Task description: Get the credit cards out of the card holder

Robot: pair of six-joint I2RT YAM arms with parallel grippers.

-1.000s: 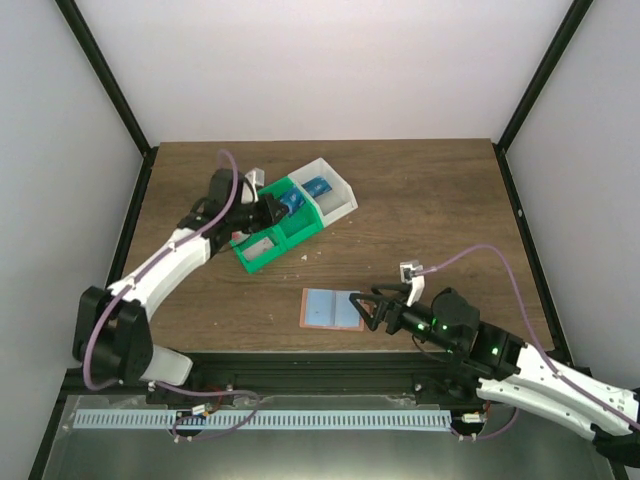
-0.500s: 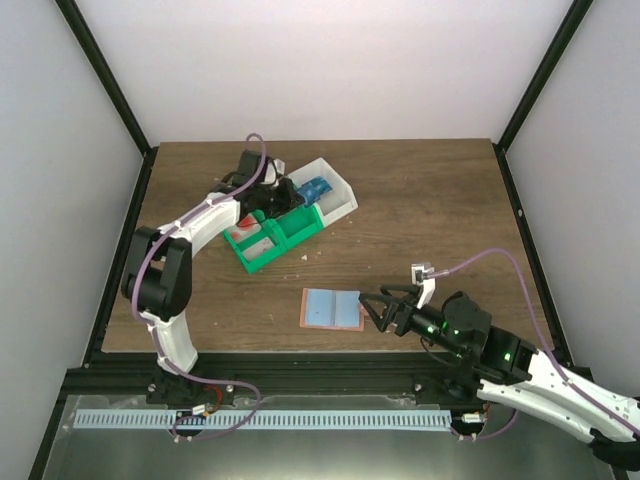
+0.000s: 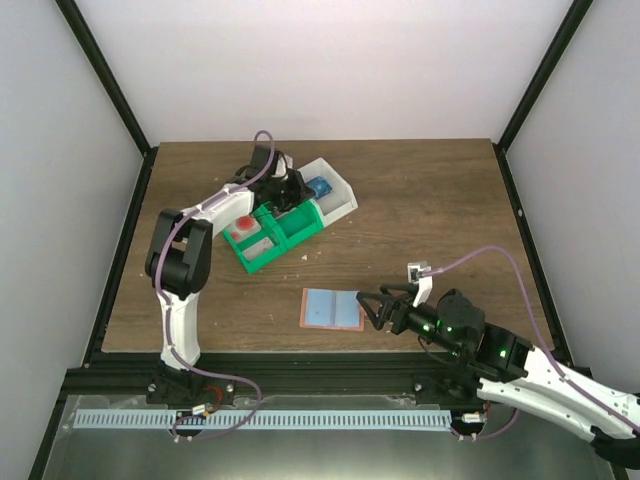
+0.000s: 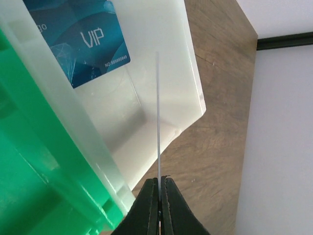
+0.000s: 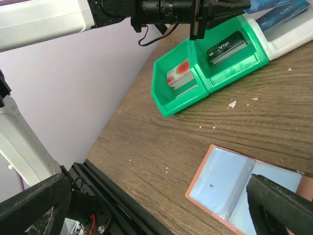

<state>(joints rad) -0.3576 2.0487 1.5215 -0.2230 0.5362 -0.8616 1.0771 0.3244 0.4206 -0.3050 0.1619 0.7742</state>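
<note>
**Brown wood worktop, white walls: one card pinched over the bin, holder lying open**

A brown wood-grain worktop [image 3: 430,220] sits between plain white walls [image 3: 320,70] with black frame posts [image 3: 105,75] at the corners. On it are one green-and-white bin [image 3: 300,228] with three compartments and one card holder [image 3: 331,309].

The left end effector [image 4: 160,185] is closed tight on a thin card [image 4: 158,112], seen edge-on and upright above the white compartment [image 4: 156,29]. One blue card [image 4: 83,39] marked VIP lies flat in that compartment.

The card holder is spread open near the front edge, well apart from the bin, its pale blue pockets facing up. Whether cards remain in them cannot be told. The right end effector [image 3: 366,310] sits just beside the holder's right edge, fingers spread wide and gripping nothing.

The two green compartments hold one red-and-white card [image 5: 178,73] and one black card [image 5: 226,47].
</note>
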